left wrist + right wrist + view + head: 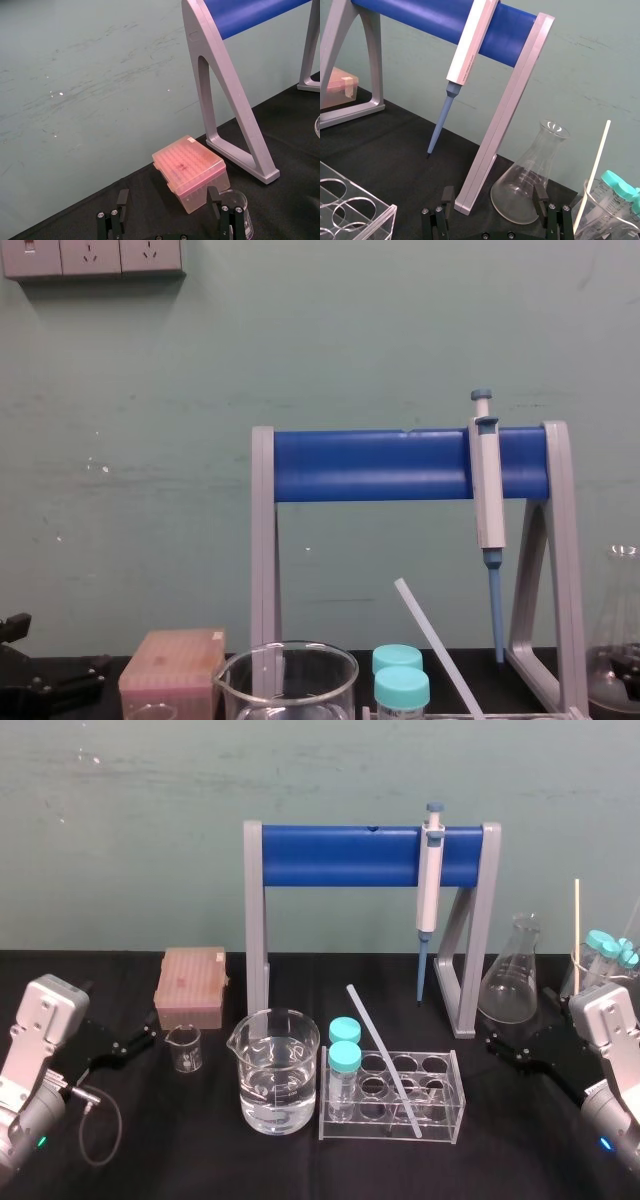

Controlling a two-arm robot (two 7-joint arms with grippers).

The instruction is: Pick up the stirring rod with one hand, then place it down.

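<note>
The stirring rod (384, 1060) is a long translucent-white stick. It leans in the clear tube rack (452, 1112) at the table's centre, its upper end tilted toward the back left; the chest view shows the rod (432, 642) slanting up behind the teal caps. My left gripper (140, 1040) rests low at the left side, open and empty, facing the pink tip box (190, 172). My right gripper (505, 1048) sits at the right by the conical flask (530, 187), also open and empty. Both are well apart from the rod.
A large beaker of water (278, 1070) and a small beaker (184, 1048) stand left of the rack. Two teal-capped tubes (344, 1045) sit in the rack. Behind is the grey stand with a blue bar (340, 855) holding a pipette (430, 890). A beaker with capped tubes (608, 952) stands far right.
</note>
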